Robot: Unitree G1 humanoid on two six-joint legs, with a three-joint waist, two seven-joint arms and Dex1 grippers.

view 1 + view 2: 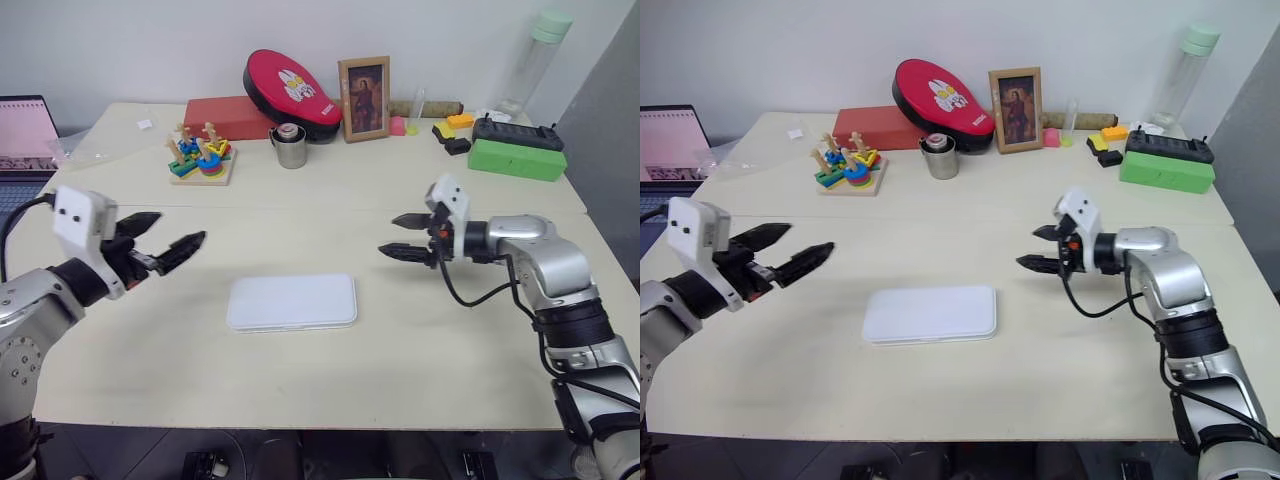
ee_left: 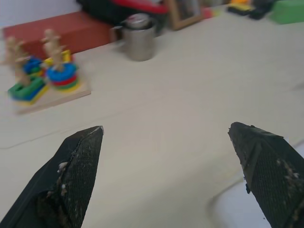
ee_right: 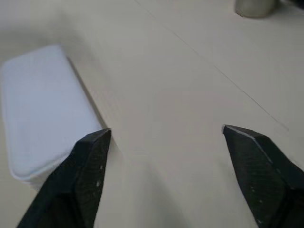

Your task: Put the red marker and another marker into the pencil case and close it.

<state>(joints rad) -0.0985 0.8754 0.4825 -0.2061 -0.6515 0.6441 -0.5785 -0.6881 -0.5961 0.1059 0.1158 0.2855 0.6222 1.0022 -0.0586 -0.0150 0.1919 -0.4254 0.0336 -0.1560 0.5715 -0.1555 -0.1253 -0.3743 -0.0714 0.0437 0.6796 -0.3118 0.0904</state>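
Rear of tabletop [image 1: 400, 350]: red box [image 1: 225, 117], ring-stacking toy [image 1: 202, 155], metal cup [image 1: 290, 146], framed picture [image 1: 364, 98], green box [image 1: 517, 159], clear bottle [image 1: 535, 62]; laptop [image 1: 27, 135] at left edge.

Both arms reach forward, left gripper [image 1: 168, 234] and right gripper [image 1: 401, 237] with fingers spread, empty

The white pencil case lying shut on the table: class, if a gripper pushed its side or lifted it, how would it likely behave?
The pencil case looks like a flat, rigid plastic box, so it would probably slide rather than tip or roll. Its smooth surface and rounded corners suggest that fingers could slip off. Lying low on the table, it probably offers little edge to grasp.
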